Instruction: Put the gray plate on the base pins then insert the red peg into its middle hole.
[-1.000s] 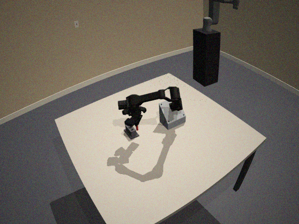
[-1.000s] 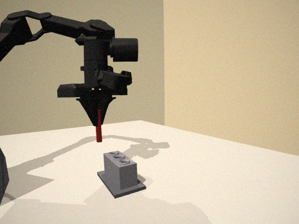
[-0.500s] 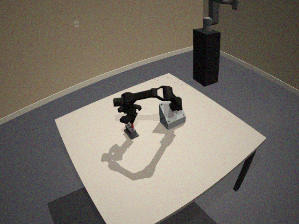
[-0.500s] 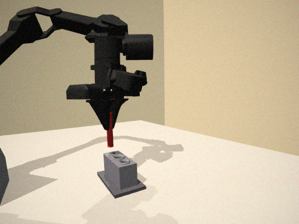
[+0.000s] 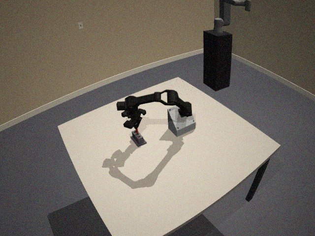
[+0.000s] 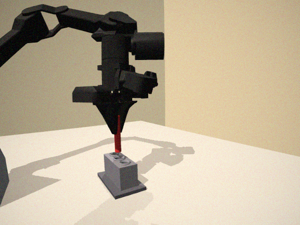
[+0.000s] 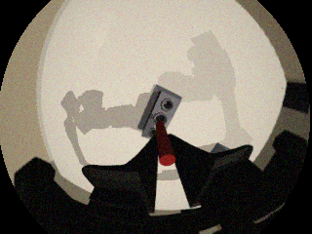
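Note:
The gray plate (image 5: 139, 138) (image 6: 128, 177) (image 7: 158, 96), a thick block with three holes in its top, sits flat on the gray base (image 5: 142, 143) (image 6: 106, 182), whose rim sticks out around it. The base's pins are mostly hidden by the plate. My gripper (image 5: 137, 127) (image 6: 117, 132) (image 7: 163, 136) is shut on the red peg (image 5: 137, 131) (image 6: 117, 143) (image 7: 165, 146) and holds it nearly upright above the plate. The peg's lower end appears just above the plate's top. In the wrist view it overlaps the middle hole; exact alignment is unclear.
The arm's gray mount (image 5: 184, 127) stands on the white table (image 5: 208, 157), to the right of the base in the top view. The arm's shadows fall across the table. A black pedestal (image 5: 216, 61) with another arm stands on the floor beyond the table.

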